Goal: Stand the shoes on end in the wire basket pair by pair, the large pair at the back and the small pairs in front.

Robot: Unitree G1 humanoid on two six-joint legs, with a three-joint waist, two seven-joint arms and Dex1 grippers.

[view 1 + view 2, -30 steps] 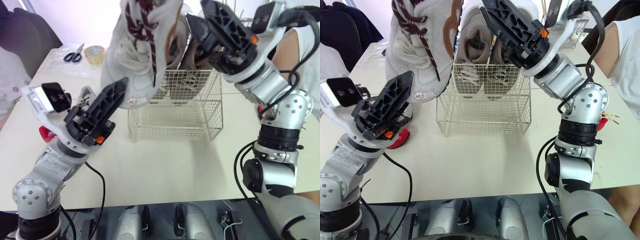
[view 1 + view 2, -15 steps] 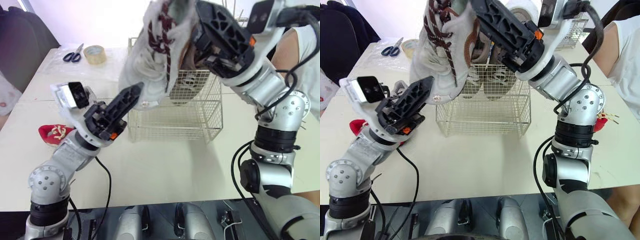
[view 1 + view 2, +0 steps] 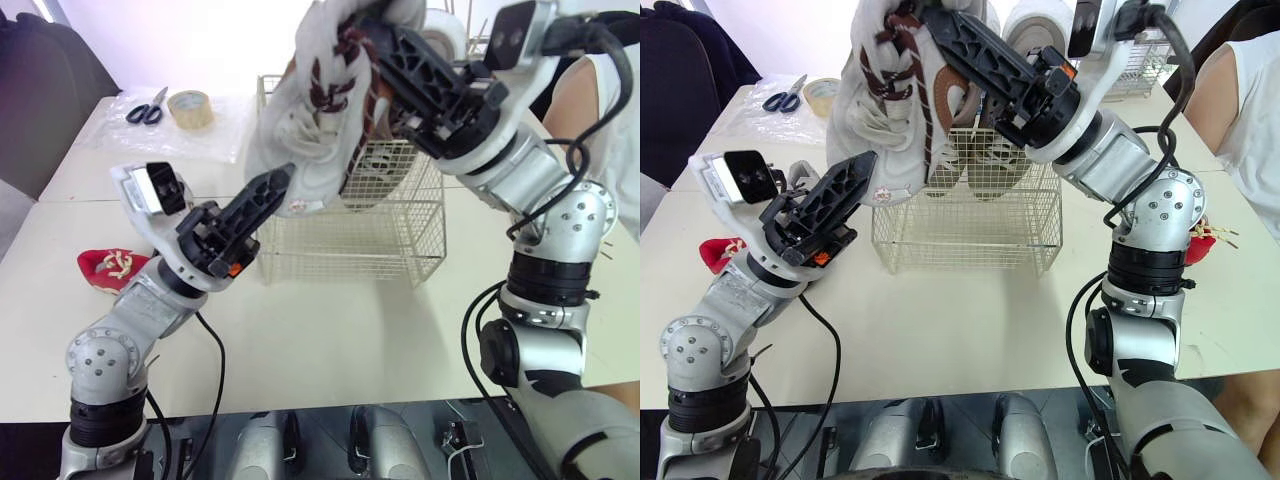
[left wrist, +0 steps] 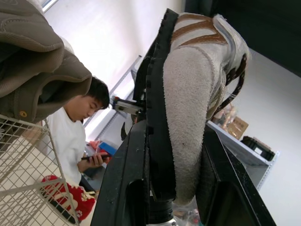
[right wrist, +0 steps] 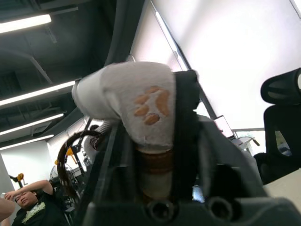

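A small grey-white suede shoe (image 3: 300, 130) with dark red laces hangs in the air over the front left corner of the wire basket (image 3: 350, 245), held by both grippers. My left gripper (image 3: 268, 188) is shut on its lower end, the sole (image 4: 157, 117) pressed between the fingers (image 4: 127, 179). From the right, my right gripper (image 3: 385, 50) is shut on its upper end, around the heel with the paw print (image 5: 146, 101). Beige shoes (image 3: 985, 150) stand on end at the back of the basket.
A small red shoe (image 3: 110, 265) lies on the table to the left, and another red one (image 3: 1205, 240) lies far right. Scissors (image 3: 147, 107) and a tape roll (image 3: 189, 105) sit at the back left. A person (image 3: 1250, 120) stands at the right.
My right gripper has closed on the upper end of the small shoe. My left arm has carried the shoe a little to the right, and the shoe has tilted.
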